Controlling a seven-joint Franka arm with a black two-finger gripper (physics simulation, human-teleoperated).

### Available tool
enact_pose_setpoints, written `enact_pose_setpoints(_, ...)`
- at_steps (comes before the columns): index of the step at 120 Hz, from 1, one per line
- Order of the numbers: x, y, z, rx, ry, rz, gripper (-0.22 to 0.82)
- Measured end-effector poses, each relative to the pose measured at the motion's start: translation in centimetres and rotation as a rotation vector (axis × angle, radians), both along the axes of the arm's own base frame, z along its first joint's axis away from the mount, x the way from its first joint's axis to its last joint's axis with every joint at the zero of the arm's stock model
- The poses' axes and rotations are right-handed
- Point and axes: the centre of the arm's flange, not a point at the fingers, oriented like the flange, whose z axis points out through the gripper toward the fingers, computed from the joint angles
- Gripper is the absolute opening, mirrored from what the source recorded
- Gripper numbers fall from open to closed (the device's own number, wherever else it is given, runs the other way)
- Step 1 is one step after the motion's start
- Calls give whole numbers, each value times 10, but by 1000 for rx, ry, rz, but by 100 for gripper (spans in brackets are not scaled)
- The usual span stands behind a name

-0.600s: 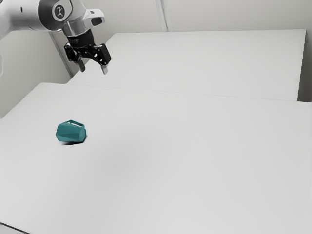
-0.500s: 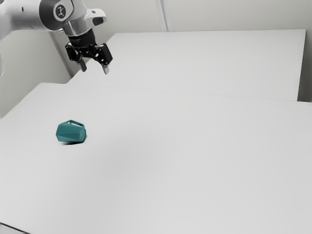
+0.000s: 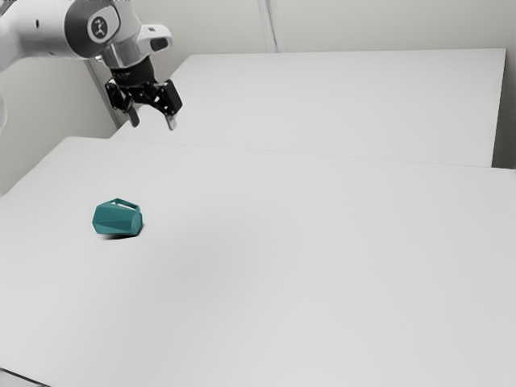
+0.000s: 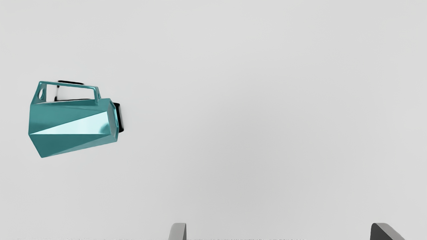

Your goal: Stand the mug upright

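exterior view, upper left: tool [image 3: 153, 124] wide open, empty | left: mug [image 3: 118, 219] on side | off-centre contact could roll it

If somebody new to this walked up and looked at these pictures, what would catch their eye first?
Most likely the teal mug, the one bright colour here, lying on its side on the pale table toward the exterior view's left, its angular handle beside the body. Next would come the black pincer, hanging open at the arm's end, above and apart from the mug.
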Motion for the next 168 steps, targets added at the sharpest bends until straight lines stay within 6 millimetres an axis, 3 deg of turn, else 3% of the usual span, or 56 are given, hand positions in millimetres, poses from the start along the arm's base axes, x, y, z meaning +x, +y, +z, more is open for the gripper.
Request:
enact_pose_setpoints(18,-3,21,-44,-31,62,85,60)
enact_pose_setpoints(26,-4,38,-53,-65,71,131,60)
enact_pose_setpoints(52,-13,152,-76,-187,56,275,60)
enact_pose_setpoints(77,-19,213,-100,-244,40,237,60)
enact_pose_setpoints(104,-8,291,-135,-278,-28,188,60)
enact_pose_setpoints(147,7,363,-198,-354,-93,112,60)
enact_pose_setpoints(168,-11,400,-229,-419,-84,119,60)
